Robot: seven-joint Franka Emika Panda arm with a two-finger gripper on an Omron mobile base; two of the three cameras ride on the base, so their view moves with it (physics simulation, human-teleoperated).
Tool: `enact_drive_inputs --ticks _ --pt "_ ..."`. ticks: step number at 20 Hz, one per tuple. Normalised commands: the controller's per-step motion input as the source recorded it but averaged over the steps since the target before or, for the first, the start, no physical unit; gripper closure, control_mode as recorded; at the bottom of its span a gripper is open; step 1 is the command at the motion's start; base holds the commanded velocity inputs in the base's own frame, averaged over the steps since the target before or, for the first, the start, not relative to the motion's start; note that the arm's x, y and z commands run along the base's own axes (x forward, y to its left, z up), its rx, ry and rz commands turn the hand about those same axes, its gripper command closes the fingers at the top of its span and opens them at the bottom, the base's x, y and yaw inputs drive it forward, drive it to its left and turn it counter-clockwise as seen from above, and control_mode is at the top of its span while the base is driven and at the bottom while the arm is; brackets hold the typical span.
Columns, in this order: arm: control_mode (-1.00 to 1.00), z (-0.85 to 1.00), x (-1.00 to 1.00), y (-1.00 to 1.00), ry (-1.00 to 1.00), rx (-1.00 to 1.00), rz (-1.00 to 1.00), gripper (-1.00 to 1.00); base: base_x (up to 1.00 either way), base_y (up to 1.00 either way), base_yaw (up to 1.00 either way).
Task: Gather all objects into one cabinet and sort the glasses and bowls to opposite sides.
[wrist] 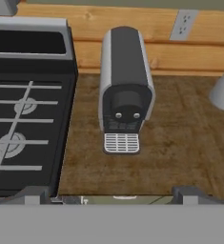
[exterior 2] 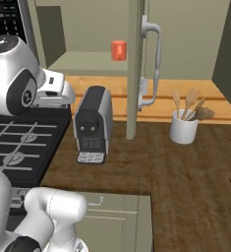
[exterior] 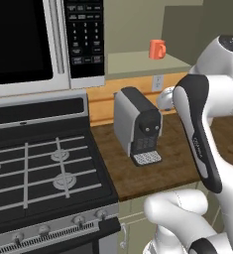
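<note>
Orange-red mug (exterior: 157,49): upright on flat shelf of olive-green wall cabinet (exterior 2: 87,61), handle to right in left base view; cabinet door (exterior 2: 134,59) swung open, curved grey bar handle (exterior 2: 154,64) on it.
Gripper (wrist: 111,196): jaws spread wide, nothing between them, above front counter edge, facing coffee machine.
Coffee machine (wrist: 125,107): grey-black, on wooden counter (exterior 2: 176,167), just beside gas stove (exterior: 33,168).
Microwave (exterior: 43,42): above stove.
White utensil crock (exterior 2: 184,125): wooden spoons inside, right of open door.
Wall outlet (wrist: 182,25): on wooden backsplash.
</note>
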Motion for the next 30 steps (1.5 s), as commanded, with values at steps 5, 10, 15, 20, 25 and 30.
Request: enact_drive_inputs --ticks 5,10,15,20,25,30 --pt "-1.0 0.0 0.03 -0.02 0.0 0.0 0.0 -1.0 0.1 -0.02 0.0" --pt "-1.0 0.22 0.43 -0.24 0.0 0.02 -0.03 -1.0 0.0 0.0 0.0" --pt "-1.0 0.25 0.57 -0.61 -0.07 0.06 -0.01 -1.0 0.0 0.0 0.0" --pt "-1.0 0.07 0.27 -0.33 -0.17 0.12 0.0 -1.0 0.0 0.0 0.0" --pt "-1.0 0.01 0.12 0.01 0.0 0.0 0.0 -1.0 0.0 0.0 0.0" --pt "-1.0 0.24 0.76 0.0 -0.04 0.0 0.0 -1.0 0.0 0.0 0.0"
